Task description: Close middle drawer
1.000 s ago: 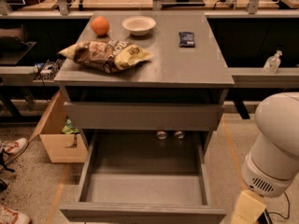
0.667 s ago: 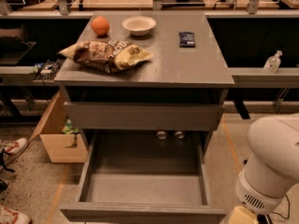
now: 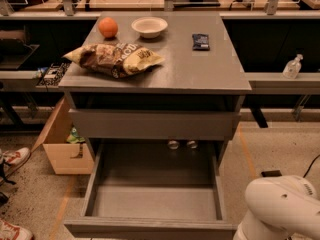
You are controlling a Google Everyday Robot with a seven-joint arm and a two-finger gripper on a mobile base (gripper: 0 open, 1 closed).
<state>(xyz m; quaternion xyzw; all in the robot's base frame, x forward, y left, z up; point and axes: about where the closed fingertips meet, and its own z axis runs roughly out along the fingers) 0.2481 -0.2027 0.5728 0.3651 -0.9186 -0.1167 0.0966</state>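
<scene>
The middle drawer [image 3: 150, 228] is pulled far out of the grey cabinet [image 3: 200, 79]. Its plain grey front is near the bottom edge of the view and its grey box interior [image 3: 155, 184] is open to view. Above it, another grey drawer front [image 3: 152, 124] sits nearly flush with the cabinet. My white arm [image 3: 280, 209] is at the bottom right, beside the open drawer's right front corner. My gripper is below the frame and out of view.
On the cabinet top lie a chip bag [image 3: 117, 59], an orange [image 3: 108, 27], a white bowl [image 3: 149, 26] and a dark packet [image 3: 201, 41]. A cardboard box [image 3: 62, 151] stands on the floor at the left, with shoes [image 3: 12, 159] beside it. A bottle [image 3: 292, 67] is at the right.
My arm has dropped lower and moved left toward the drawer's right front corner. The yellowish gripper part seen earlier at the bottom edge has gone out of view. The drawer has not moved.
</scene>
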